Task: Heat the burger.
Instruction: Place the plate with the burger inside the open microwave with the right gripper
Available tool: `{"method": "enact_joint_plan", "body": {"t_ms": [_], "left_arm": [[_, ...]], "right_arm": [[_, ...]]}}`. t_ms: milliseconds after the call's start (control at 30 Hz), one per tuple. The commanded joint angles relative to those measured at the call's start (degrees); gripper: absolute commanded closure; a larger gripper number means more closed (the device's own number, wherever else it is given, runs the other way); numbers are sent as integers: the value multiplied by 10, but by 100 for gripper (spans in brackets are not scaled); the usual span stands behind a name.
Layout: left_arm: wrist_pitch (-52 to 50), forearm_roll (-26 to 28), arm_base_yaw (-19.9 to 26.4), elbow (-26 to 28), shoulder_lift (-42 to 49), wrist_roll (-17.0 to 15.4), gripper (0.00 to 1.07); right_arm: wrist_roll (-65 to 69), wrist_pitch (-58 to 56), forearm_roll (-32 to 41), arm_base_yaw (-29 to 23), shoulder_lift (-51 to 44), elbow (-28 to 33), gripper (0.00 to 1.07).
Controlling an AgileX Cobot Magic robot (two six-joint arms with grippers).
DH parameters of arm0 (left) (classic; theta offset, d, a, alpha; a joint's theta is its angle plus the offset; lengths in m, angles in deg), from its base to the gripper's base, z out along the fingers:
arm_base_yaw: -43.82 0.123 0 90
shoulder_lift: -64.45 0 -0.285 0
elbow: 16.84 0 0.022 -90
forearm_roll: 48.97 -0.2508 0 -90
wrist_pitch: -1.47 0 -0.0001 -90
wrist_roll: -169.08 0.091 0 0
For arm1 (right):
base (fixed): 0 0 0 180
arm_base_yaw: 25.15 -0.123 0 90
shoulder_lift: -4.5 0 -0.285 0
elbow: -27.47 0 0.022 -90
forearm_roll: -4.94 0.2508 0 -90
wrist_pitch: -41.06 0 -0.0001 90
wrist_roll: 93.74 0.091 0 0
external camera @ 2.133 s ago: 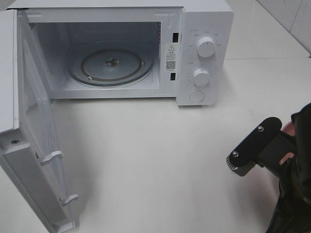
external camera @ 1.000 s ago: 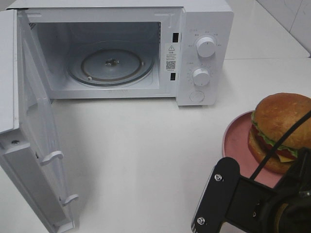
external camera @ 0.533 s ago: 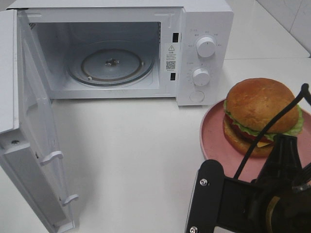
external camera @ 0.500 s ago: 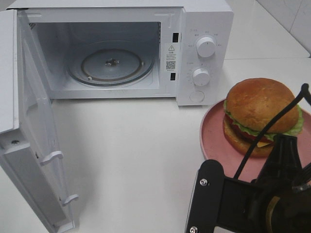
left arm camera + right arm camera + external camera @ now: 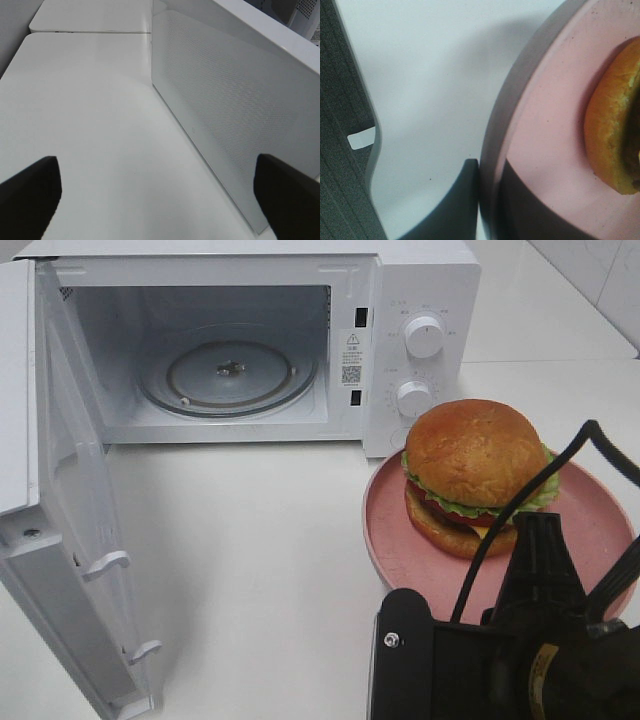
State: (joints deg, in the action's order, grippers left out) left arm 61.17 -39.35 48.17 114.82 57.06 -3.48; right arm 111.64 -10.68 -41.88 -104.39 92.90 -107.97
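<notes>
The burger (image 5: 470,455) has a golden bun, lettuce and tomato. It sits on a round pink plate (image 5: 400,540) in front of the microwave's control panel. My right gripper (image 5: 538,540) reaches over the plate's near side from the bottom right. In the right wrist view my right gripper (image 5: 487,175) is shut on the plate's rim (image 5: 545,125), one finger under and one on top, with the bun's edge (image 5: 615,140) beside it. My left gripper (image 5: 160,200) is open and empty over the table. It does not show in the exterior high view.
The white microwave (image 5: 420,280) stands at the back with its door (image 5: 70,540) swung wide open to the left. Its glass turntable (image 5: 230,370) is bare. A perforated white panel (image 5: 225,110) stands close by my left gripper. The white table (image 5: 260,540) lies before the cavity.
My right arm has moved left and toward the microwave, carrying the plate and burger from the right edge to just in front of the control panel.
</notes>
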Motion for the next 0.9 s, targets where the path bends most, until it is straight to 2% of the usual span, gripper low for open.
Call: {"method": "enact_joint_plan", "body": {"t_ms": [33,500,600,667,767,900], "left_arm": [[-1,3,-3,1,10,-2,7],[-1,3,-3,1,10,-2,7],[-1,3,-3,1,10,-2,7],[-1,3,-3,1,10,-2,7],[-1,3,-3,1,10,-2,7],[-1,3,-3,1,10,-2,7]], "right_arm": [[-17,13,-41,-2,-6,1,107],[-124,106,-74,1,-6,1,107],[-139,129,-78,18,-6,1,107],[-174,160,-78,58,-6,1,107],[-187,169,-78,66,-6,1,107],[-303,220,-77,107,-6,1,107]]}}
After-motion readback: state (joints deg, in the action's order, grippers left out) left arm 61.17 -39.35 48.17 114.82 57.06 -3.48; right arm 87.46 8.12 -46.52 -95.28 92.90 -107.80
